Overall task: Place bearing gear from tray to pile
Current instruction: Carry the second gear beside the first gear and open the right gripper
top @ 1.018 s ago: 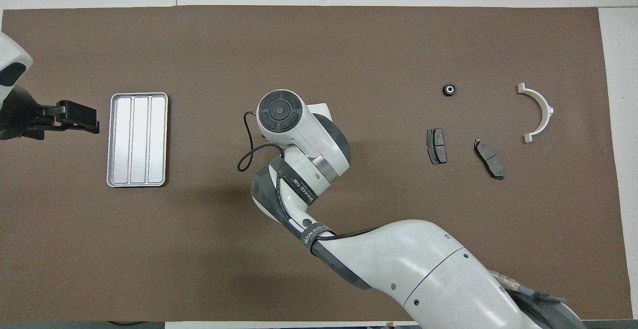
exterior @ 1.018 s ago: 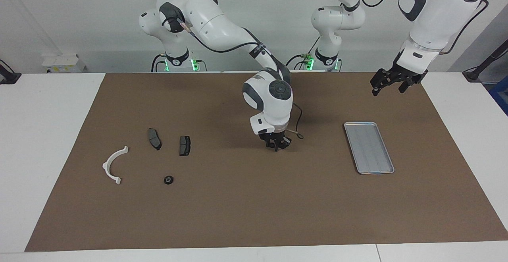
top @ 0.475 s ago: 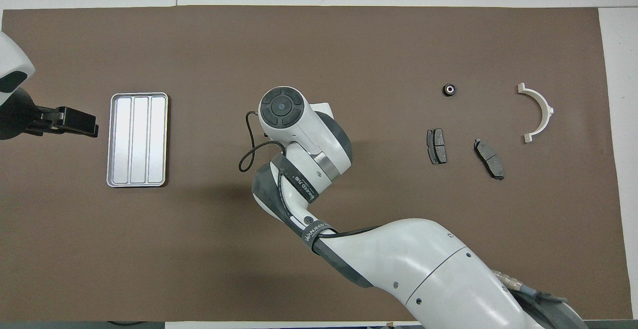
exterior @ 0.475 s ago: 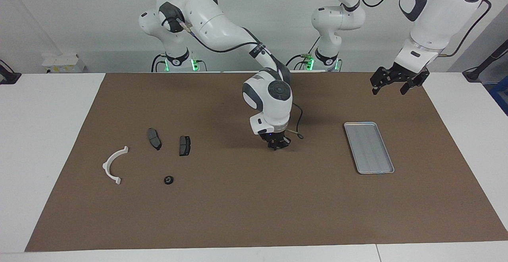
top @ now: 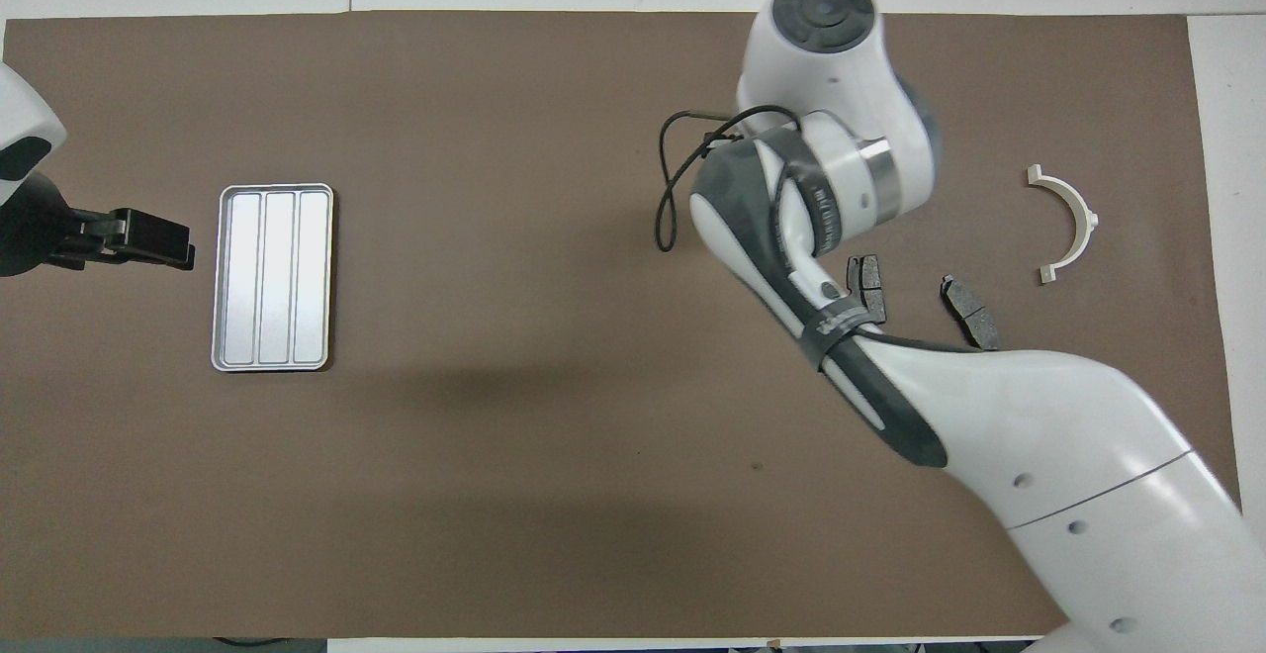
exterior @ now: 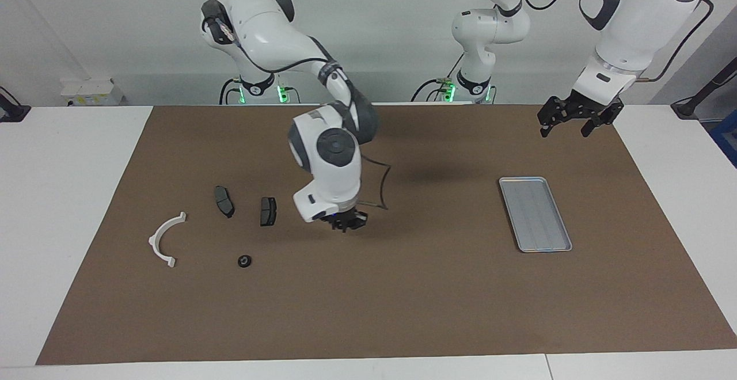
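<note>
A brown mat (exterior: 403, 299) covers the white table (exterior: 69, 196), pale wall at the robots' backs. The right gripper (exterior: 347, 224) hangs low over the mat, just beside the pile toward the tray's end, fingertips slightly apart; whether anything sits between them, I cannot tell. In the overhead view the arm's wrist hides that gripper. The pile lies toward the right arm's end: two dark brake-pad pieces, one (exterior: 224, 201) beside the other (exterior: 268, 211), the white half-ring bracket (exterior: 165, 239) closest to the table's end, and a small black bearing gear (exterior: 244, 261) resting on the mat farther from the robots than the pads. The silver tray (exterior: 535, 213) sits toward the left arm's end, its ribbed floor bare. The left gripper (exterior: 567, 120) waits up in the air over the mat's edge near the tray, jaws spread wide, holding nothing.
</note>
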Controlling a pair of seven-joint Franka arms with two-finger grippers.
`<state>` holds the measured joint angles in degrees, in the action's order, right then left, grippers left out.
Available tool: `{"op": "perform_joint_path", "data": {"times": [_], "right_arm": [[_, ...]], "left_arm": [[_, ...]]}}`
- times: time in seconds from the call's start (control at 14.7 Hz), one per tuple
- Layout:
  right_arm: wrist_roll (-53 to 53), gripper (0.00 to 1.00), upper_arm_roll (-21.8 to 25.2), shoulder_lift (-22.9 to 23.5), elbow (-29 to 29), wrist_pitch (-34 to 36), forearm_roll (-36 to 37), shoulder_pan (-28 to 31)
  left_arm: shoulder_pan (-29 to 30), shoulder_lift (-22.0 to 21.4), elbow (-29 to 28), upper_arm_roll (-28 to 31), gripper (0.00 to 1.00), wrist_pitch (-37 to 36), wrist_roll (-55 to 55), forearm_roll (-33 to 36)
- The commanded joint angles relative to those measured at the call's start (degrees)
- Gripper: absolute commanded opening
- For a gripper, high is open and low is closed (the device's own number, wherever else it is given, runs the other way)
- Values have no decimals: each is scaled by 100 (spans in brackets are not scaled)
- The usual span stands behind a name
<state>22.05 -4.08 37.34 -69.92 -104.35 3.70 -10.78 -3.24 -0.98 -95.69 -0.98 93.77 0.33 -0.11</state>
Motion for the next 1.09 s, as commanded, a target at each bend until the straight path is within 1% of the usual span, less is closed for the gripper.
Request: {"op": "perform_joint_path", "data": {"times": [0.0,0.07,0.2,0.34,0.54,0.81,1.02], "right_arm": [[-1172,0,-110,-104,-302,-76,192,530],[-1594,0,-110,-173,-477,-198,193,759],[-2229,0,-110,-314,-959,-777,193,1111],[-2817,0,-110,-376,-1478,-1497,193,1471],[-3128,0,-110,-350,-1936,-2210,184,1719],[-3145,0,-110,-288,-2104,-2528,175,1781],[-3137,0,-110,-288,-2104,-2503,175,1763]], "left_arm": [[-10,-34,24,-59,100,-61,-295,-25],[-10,-34,33,-95,100,-52,-323,-25],[16,-42,33,-51,100,-43,-262,-25],[25,-51,24,-51,100,-8,-305,-25],[-2,-69,-11,-51,100,-8,-315,-16],[-2,-95,-28,-69,100,-8,-323,-16],[7,-104,-37,-60,100,-43,-323,-16]]}}
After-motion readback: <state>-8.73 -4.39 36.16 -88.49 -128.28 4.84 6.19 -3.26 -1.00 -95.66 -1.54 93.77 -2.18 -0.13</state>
